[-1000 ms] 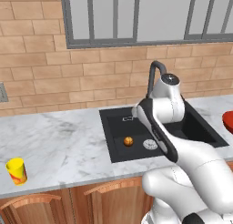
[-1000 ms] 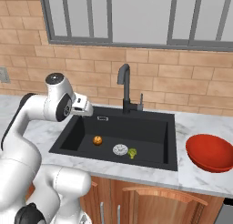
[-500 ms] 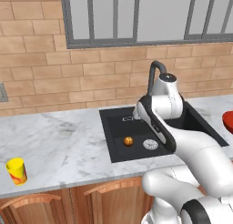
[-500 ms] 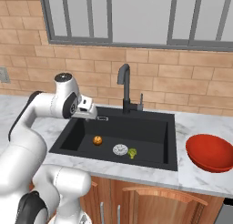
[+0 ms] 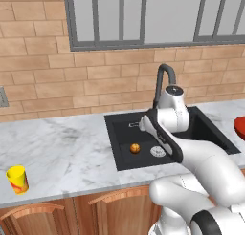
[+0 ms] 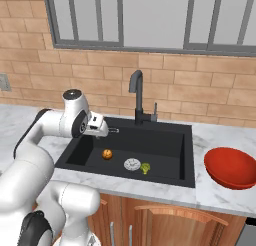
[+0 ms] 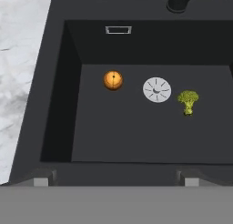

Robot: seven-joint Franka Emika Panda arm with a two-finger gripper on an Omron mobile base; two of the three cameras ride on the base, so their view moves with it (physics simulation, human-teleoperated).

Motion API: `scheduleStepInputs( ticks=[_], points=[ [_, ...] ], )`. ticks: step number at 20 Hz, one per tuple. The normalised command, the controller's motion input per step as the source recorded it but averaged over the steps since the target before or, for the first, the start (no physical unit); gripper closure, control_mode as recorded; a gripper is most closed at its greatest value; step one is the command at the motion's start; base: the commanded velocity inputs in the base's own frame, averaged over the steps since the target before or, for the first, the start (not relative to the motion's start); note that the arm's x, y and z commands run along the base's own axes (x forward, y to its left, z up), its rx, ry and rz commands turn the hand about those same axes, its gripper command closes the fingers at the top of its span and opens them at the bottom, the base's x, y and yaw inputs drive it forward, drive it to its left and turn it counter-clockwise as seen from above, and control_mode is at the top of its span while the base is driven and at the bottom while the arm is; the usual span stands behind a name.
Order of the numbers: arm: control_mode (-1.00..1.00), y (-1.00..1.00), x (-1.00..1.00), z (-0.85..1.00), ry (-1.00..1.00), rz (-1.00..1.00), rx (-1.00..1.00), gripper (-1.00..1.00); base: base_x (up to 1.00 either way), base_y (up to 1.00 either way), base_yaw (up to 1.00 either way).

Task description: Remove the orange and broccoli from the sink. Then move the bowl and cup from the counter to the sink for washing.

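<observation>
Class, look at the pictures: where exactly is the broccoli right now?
The broccoli lies on the floor of the sink, just beside the white drain, on the side away from the orange.

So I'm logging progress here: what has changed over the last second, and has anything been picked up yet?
The white arm's hand has swung forward from beside the basin's left edge to above the black rectangular sink, and the gripper with its jaws open holds nothing. The small round orange, the green broccoli floret, the glossy red bowl and the yellow cup stayed put.
</observation>
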Motion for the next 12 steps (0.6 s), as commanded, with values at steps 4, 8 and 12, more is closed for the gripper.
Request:
scheduleStepInputs(
  ticks=[4, 8, 12],
  points=[
    [-1.00, -0.06, 0.11, -0.27, 0.00, 0.00, 0.00, -1.00, 0.00, 0.00, 0.00],
    [-1.00, -0.15, 0.14, -0.18, 0.00, 0.00, 0.00, -1.00, 0.00, 0.00, 0.00],
    [-1.00, -0.11, 0.10, -0.18, 0.00, 0.02, 0.00, -1.00, 0.00, 0.00, 0.00]
  ],
)
